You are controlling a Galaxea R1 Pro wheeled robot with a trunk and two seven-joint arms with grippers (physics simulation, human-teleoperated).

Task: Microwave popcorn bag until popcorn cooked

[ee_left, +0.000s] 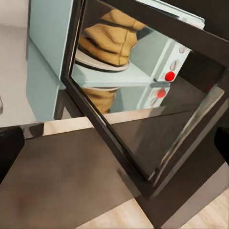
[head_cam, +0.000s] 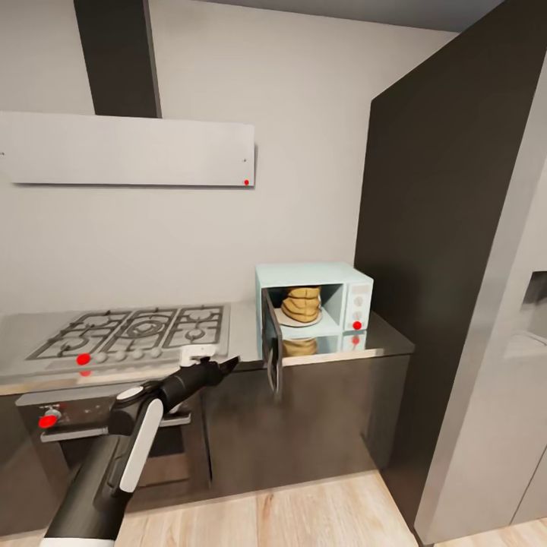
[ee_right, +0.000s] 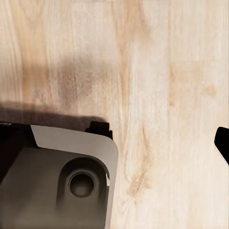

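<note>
The crumpled tan bag (head_cam: 301,303) sits on the round white plate inside the boxy mint microwave (head_cam: 352,278), its glass door (head_cam: 272,351) ajar just past the left gripper (head_cam: 227,366), whose finger spread I cannot tell.

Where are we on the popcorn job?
Done: the popcorn bag sits on the turntable inside the microwave. In hand: the microwave door stands open, with the left gripper just left of its edge. Left: shut the door, start heating. Popcorn itself not visible.
</note>
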